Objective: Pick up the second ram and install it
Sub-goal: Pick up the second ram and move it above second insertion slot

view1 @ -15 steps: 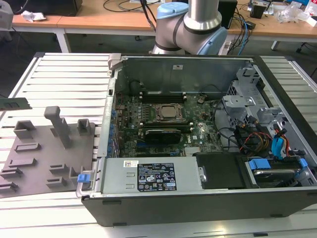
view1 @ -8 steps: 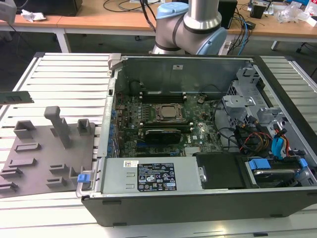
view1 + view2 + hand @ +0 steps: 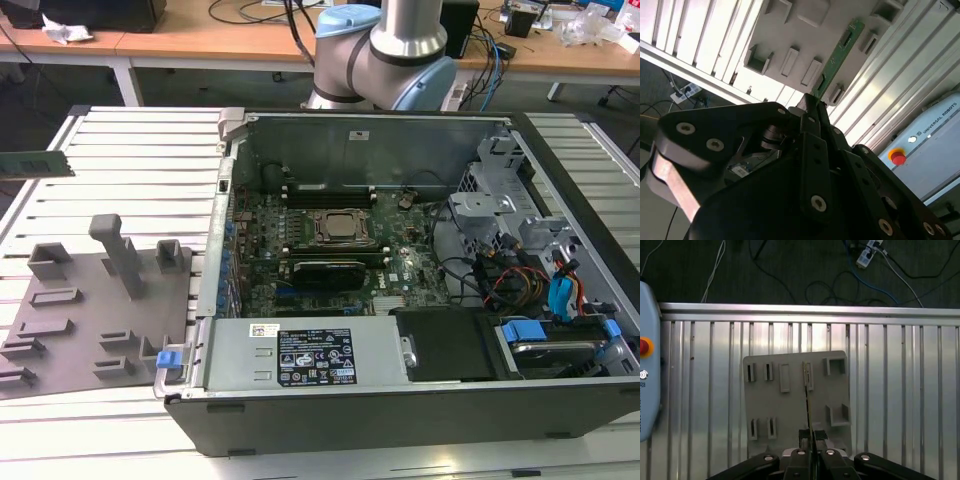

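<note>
Fingers [image 3: 814, 150] — tight on second ram [image 3: 838, 55]

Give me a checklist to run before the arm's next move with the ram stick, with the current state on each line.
1. Grip on the second ram: ok. The gripper is shut on the middle of it in both wrist views.
2. Stick straight in the grip: ok. In the first wrist view it runs straight out from the gripper.
3. Stick free of the grey fixture tray: ok. In the exterior view it hangs apart from the tray.
4. Computer case open, motherboard exposed: ok.
5. Memory slots free, end clips open: cannot tell.
</note>
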`<state>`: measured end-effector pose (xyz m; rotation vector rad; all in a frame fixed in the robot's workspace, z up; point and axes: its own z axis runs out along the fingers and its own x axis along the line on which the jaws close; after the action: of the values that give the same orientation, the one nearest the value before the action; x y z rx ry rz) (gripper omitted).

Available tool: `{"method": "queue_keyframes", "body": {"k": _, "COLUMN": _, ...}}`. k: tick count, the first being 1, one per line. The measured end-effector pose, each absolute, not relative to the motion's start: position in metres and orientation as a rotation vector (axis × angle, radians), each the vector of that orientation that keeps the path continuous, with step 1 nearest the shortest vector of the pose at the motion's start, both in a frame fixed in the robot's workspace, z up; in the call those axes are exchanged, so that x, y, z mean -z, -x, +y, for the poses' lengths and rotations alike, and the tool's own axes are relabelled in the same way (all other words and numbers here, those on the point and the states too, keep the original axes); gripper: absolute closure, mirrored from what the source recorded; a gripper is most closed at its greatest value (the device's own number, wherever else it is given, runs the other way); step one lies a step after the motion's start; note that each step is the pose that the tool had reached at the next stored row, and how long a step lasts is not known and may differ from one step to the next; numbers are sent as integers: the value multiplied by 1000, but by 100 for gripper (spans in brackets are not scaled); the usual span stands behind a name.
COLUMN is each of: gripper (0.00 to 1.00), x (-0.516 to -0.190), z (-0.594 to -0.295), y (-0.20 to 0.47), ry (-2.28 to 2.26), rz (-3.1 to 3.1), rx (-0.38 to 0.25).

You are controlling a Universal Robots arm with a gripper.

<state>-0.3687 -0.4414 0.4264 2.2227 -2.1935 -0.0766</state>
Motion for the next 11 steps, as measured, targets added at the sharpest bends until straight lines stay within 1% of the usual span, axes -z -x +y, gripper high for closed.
{"method": "queue_keyframes", "body": {"k": 5, "gripper": 86, "x": -435, "z": -436, "y": 368, "ry": -2223, "rz": -2194, "rx": 77}}
{"method": "queue_keyframes", "body": {"k": 11, "gripper": 86, "x": -435, "z": -436, "y": 368, "ry": -2222, "rz": -2194, "rx": 77}}
